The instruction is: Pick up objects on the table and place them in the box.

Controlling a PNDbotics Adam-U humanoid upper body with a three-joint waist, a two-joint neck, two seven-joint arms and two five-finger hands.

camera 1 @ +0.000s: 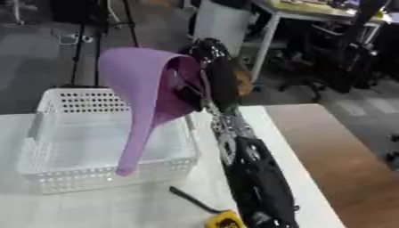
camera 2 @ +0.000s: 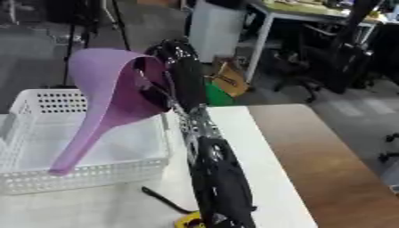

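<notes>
At the bottom edge of the frame, just right of centre, I am seeing a small yellow object with a black strap or cord [camera 1: 222, 219] lying on the white table [camera 1: 117, 205]; I cannot make out what it is, and it is waiting its turn. Rising from that lower centre, my right arm [camera 1: 257, 178] is running up the middle of the picture toward the upper centre. There the right hand [camera 1: 204, 71] is holding the purple funnel [camera 1: 144, 89]: its fingers are curled onto the wide mouth, pinching the rim, while the spout is hanging down and to the left. The funnel's narrow tip is hanging in front of the near wall of the white perforated basket [camera 1: 46, 176] at the left middle of the frame. My left hand is not showing in either view.

I judge this as the placing step, nearly done. To finish it well, I am planning to bring the spout over the basket, lower the hand until the spout rests inside, keep the wide mouth clear of the right wall of the basket, then ease the fingers apart. Releasing from this height could let the funnel tip over the near rim.
</notes>
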